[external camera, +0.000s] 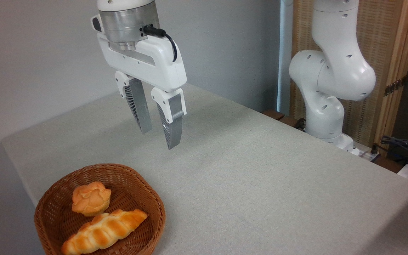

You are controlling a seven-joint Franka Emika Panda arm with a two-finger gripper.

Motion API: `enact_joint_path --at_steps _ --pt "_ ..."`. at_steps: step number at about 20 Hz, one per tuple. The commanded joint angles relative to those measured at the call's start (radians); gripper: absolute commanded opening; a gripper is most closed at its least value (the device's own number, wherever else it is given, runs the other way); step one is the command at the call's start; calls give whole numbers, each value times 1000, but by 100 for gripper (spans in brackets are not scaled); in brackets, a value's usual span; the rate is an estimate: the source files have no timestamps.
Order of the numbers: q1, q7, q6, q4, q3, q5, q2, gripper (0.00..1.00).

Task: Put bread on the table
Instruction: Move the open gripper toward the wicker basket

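No readable text, labels or numbers anywhere.

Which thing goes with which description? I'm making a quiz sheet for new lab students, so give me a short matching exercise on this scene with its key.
Things:
1. bread
2. braided loaf
3. hand
4. basket

Descriptions:
A. open, hanging above the table, holding nothing
B. long, lying at the near side of the basket
C. brown wicker, at the table's near left corner
D. small and round, lying behind the long one

Pairs: 1-D, 2-B, 3-A, 4-C
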Motion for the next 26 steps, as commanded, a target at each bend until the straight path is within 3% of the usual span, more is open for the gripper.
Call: enact_joint_path --at_steps 1,16,23,26 --pt "-8 -2 -6 -9 3 -3 -22 100" --pt "-8 -7 11 -12 -5 -4 -2 100" --pt "-10 -13 153 -14 -29 -13 45 100" --pt "-10 -19 239 -12 -49 -50 91 100"
